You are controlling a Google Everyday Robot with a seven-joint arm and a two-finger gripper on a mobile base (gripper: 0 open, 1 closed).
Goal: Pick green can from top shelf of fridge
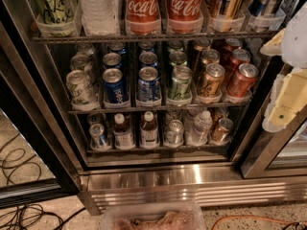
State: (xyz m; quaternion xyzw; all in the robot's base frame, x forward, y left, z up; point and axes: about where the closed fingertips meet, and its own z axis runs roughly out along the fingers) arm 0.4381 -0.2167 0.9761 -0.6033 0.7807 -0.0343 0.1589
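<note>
The green can is tall and pale green with black scribbled lettering. It stands at the far left of the top shelf, in a clear plastic tray front, and its top is cut off by the frame edge. The fridge stands open, with a steel frame and a dark interior. My gripper is at the right edge of the view, in front of the fridge's right frame and far right of the green can. Its cream fingers are apart and hold nothing.
On the top shelf, right of the green can, stand a water bottle, two red Coca-Cola cans and striped cans. A lower rack holds short cans and the bottom rack holds bottles. A clear plastic tub and cables lie on the floor.
</note>
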